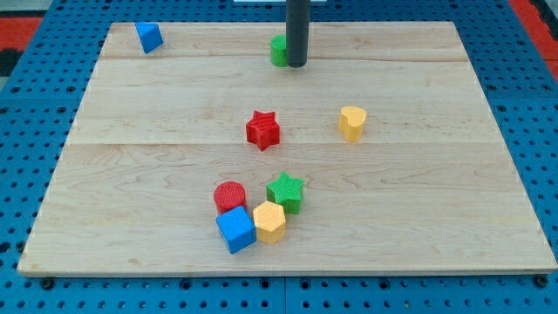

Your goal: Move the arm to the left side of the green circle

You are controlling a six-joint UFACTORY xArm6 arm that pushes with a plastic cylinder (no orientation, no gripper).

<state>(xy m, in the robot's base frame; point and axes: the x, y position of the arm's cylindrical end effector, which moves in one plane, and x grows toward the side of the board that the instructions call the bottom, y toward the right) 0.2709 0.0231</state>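
A: Where is my tip [297, 65]?

B: Near the view's top, about centre. The dark rod comes straight down and ends on the counter [174, 105]. It stands just at the view's right of the green circle [278, 51], touching it or nearly so; the rod covers that block's right edge, so actual contact cannot be told.

A: State of the fingers?

B: The arm carries no fingers, only the rod, so nothing is grasped or released.

A: The green circle, placement?

B: On the far plank of the counter, close to its top edge, partly hidden behind the rod. Its left side is in plain sight.

A: Other blocks?

B: Blue block [149, 37], wedge-like, shape not certain, at the view's top left corner, well apart from the rest. Red star [262, 130] mid-counter. Yellow heart [352, 123] to its right, apart from it. Cluster toward the view's bottom: red circle [230, 196], green star [286, 192], blue cube [235, 229], yellow hexagon [269, 221]. The cube and hexagon touch; the red circle sits just above the cube, the green star just above the hexagon.

A: Tip relative to the cluster?

B: Well apart.
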